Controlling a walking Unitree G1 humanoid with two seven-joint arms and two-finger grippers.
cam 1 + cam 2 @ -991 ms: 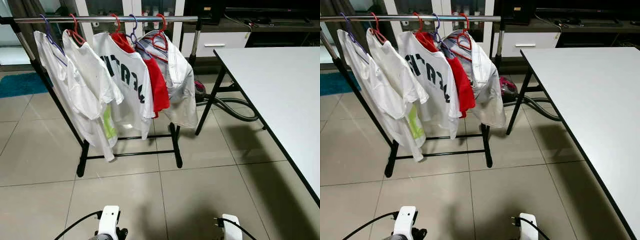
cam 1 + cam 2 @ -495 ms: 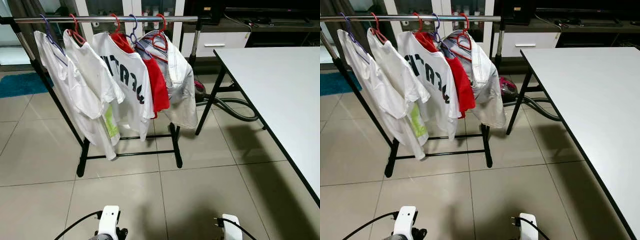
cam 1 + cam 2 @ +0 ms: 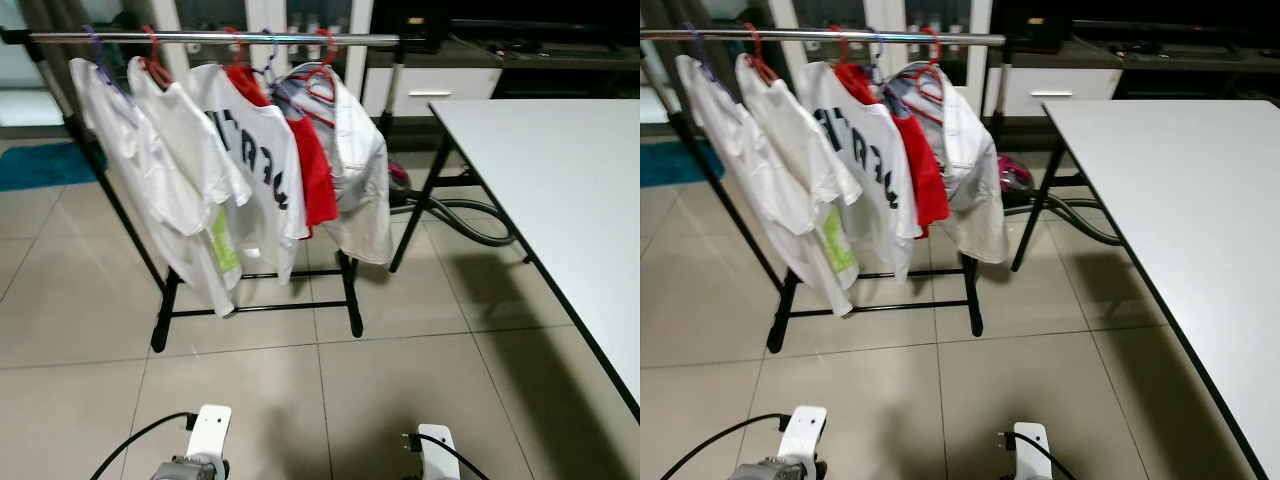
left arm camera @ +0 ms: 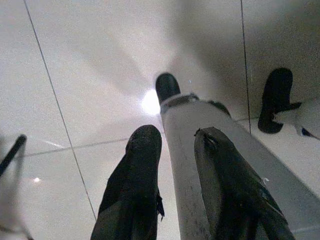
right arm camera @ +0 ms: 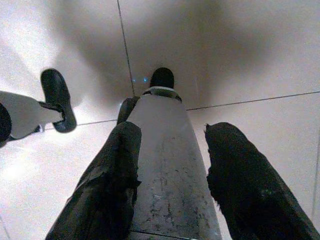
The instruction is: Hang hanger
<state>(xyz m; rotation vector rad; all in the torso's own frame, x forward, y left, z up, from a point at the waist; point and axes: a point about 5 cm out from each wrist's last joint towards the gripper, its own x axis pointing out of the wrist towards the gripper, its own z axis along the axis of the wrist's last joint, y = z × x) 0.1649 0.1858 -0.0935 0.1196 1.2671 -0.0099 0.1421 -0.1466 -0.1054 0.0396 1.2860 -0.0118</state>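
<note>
Hangers (image 3: 318,82) — hooks blurred on rail (image 3: 210,38).

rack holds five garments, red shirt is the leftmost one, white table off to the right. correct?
Not quite. In the left eye view the red shirt hangs among the right-hand garments on the rack, between the lettered white shirt and the pale jacket. The leftmost garment is white. The white table does stand to the right.

Only one piece of lettering in view: large dark block letters printed across the chest of the white short-sleeved T-shirt (image 3: 262,170), third garment from the 9 o'clock end of the chrome clothes rail (image 3: 210,38). The fabric hangs folded and angled, and the frame is slightly blurred; individual letters cannot be read with confidence. No brand marks, numbers or signs legible elsewhere.
</note>
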